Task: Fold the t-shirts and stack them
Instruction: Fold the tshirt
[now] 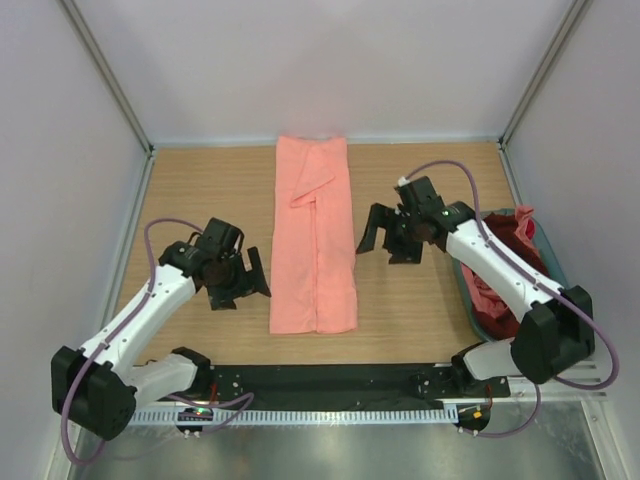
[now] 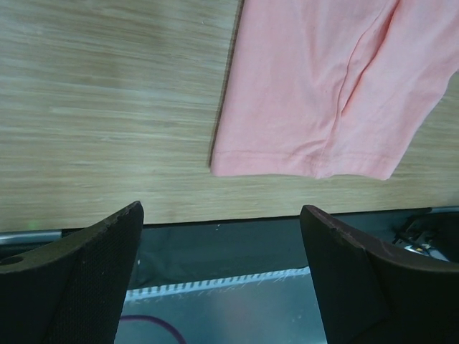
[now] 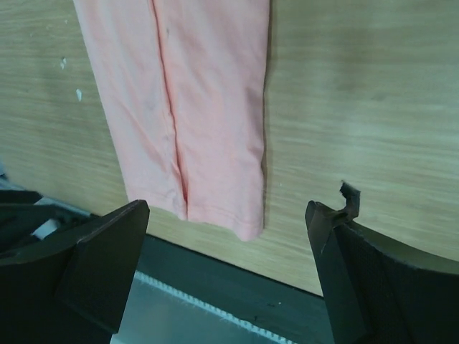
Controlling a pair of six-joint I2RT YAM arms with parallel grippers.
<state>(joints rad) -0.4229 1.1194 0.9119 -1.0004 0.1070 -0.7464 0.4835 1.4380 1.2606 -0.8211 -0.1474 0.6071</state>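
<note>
The folded pink t-shirt (image 1: 313, 240) lies flat in the middle of the table (image 1: 200, 190). It is a long narrow strip running from the far edge towards the arms. Both sides are turned in and meet along a seam down its middle, and a sleeve flap sits askew near the far end. Its near hem stops short of the black strip (image 1: 330, 378) at the table's near edge. In the left wrist view the hem corner (image 2: 323, 93) rests on bare wood. The right wrist view shows the same near end (image 3: 193, 107) with the centre seam clear and both layers lying smooth.

The left gripper (image 1: 243, 290) hangs just beside the shirt's left edge near the hem, apart from the cloth. Its fingers are spread wide with nothing between them — its own camera (image 2: 221, 215) shows only table and metal in the gap. The right gripper (image 1: 388, 245) hovers just off the shirt's right edge, about halfway along. It too is released and holds nothing, and in its own view (image 3: 228, 211) its fingers stand far apart over the wood.

Farther right, a grey-teal basket (image 1: 466, 300) sits at the table's right side, partly hidden under the right arm. A crumpled maroon t-shirt (image 1: 505, 235) and another pink t-shirt (image 1: 490, 295) lie heaped in it — a bit of pink cloth pokes up at its far end.
</note>
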